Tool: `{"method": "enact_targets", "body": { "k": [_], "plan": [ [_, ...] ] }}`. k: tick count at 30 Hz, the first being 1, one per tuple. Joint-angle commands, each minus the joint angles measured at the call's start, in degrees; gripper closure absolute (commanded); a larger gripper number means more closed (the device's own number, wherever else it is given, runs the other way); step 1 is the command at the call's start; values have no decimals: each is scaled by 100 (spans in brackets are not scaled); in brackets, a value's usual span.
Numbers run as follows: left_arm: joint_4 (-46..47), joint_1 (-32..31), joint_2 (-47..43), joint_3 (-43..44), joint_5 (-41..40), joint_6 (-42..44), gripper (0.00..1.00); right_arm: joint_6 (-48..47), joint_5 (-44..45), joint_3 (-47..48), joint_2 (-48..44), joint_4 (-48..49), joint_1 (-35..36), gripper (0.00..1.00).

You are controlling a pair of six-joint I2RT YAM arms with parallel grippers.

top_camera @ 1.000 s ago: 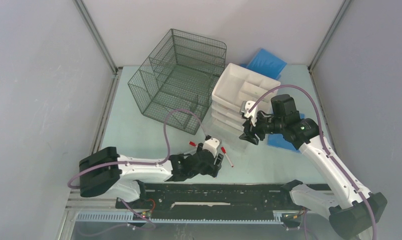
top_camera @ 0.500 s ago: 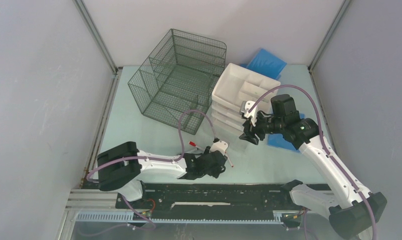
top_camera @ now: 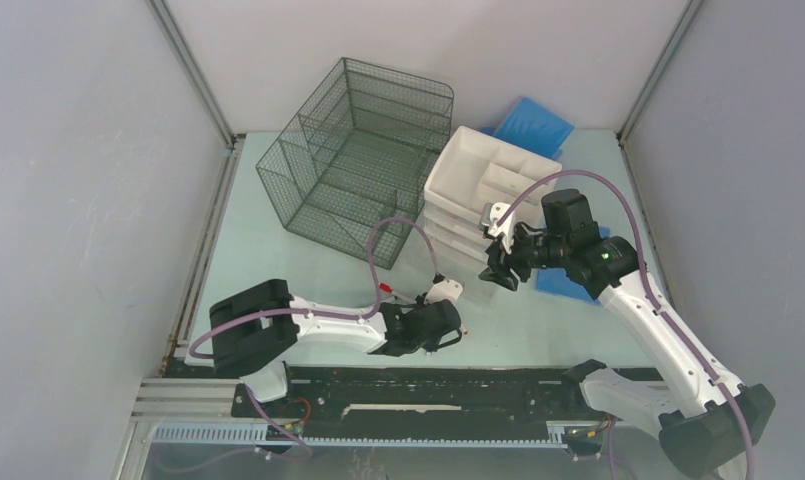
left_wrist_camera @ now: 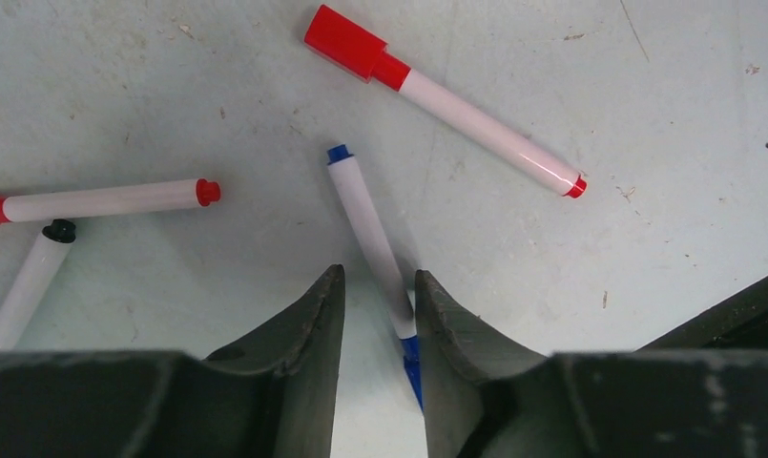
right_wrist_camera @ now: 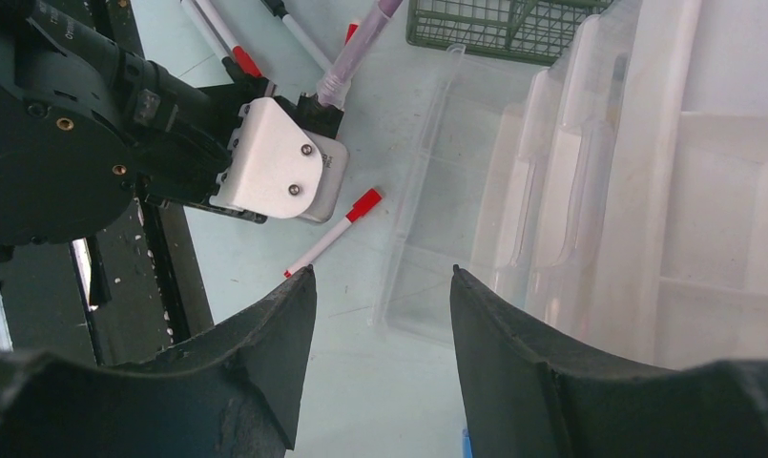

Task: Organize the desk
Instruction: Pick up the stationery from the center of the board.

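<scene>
Four markers lay scattered on the pale green desk in the left wrist view. The left tool, at the bottom centre of that frame, stood partly open astride a blue-tipped marker. One jaw looked to be touching the barrel and the other had a gap beside it, so nothing was gripped yet. A red-capped marker lay in the upper middle, with a second red one and a black-tipped one at the left edge.

To do this pick well, the jaws would probably need to meet squarely across the white barrel — the marker lay slanted between them, and an uneven squeeze could roll or swivel it away. Lifting straight up should keep it clear of its neighbours.

The overhead view showed what the wrist cameras could not: the desk filling the centre of the frame between grey walls, a wire-mesh organizer at upper centre, a white drawer unit just right of it, and a blue folder behind. In that view the left arm hid the markers almost wholly. Only the right wrist view showed the right tool wide open and empty, over a clear drawer standing out from the unit.
</scene>
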Motion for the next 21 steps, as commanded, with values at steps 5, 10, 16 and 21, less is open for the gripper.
{"method": "enact_targets", "body": {
  "k": [5, 10, 16, 21],
  "plan": [
    [-138, -24, 26, 169, -91, -131, 78, -98, -23, 227, -2, 25, 36, 38],
    [-129, -24, -127, 128, -145, -147, 92, -97, -30, 232, -3, 33, 36, 39],
    [59, -24, -525, -23, -181, -118, 100, -89, -31, 233, -12, 33, 36, 39],
    [322, -24, -973, -270, -223, -121, 100, -89, -40, 228, -10, 34, 38, 38]
  ]
}}
